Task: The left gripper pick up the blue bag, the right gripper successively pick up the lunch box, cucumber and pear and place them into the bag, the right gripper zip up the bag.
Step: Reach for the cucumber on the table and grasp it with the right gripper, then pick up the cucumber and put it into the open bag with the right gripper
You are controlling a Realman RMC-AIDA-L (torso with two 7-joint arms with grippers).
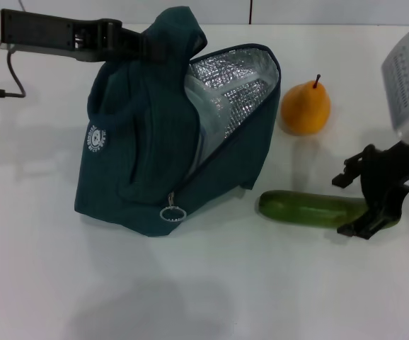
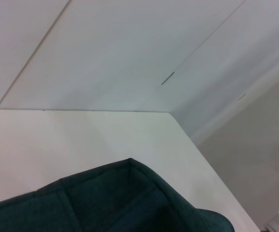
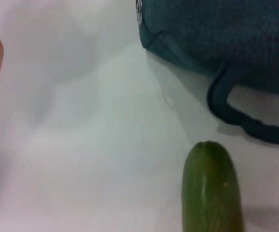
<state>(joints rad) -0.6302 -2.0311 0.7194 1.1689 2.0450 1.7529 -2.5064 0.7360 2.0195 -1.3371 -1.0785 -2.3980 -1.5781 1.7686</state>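
Teal fabric fills the middle of our head view: the blue bag (image 1: 155,142) stands on the white tabletop (image 1: 204,290), its top held up by our left claw (image 1: 130,44), which is clamped on the fabric at the bag's peak. The mouth gapes toward our right side, silver foil lining (image 1: 229,88) showing, and the ring zipper pull (image 1: 173,213) hangs at the lower front edge. We see no lunch box on the tabletop; whether it sits inside the bag we cannot tell.

Our right claw (image 1: 371,216) is down at the far right end of the cucumber (image 1: 314,210), fingers apart and straddling it, not yet closed as far as we can judge. The cucumber lies flat, just beside the bag's lower right corner but apart from it. In the right wrist view its rounded end (image 3: 211,186) points toward the bag, with one loop handle (image 3: 241,113) lying on the tabletop between them. The pear (image 1: 306,107) rests farther back, near the open mouth.

We judge the step in hand to be grasping the cucumber. To do it well, we should close squarely across its width, since the smooth skin may slip and an end grip will let it droop. Lifting clear of the handle, we would carry it high over the rim and release inside the foil opening, while our left claw keeps the mouth held wide.
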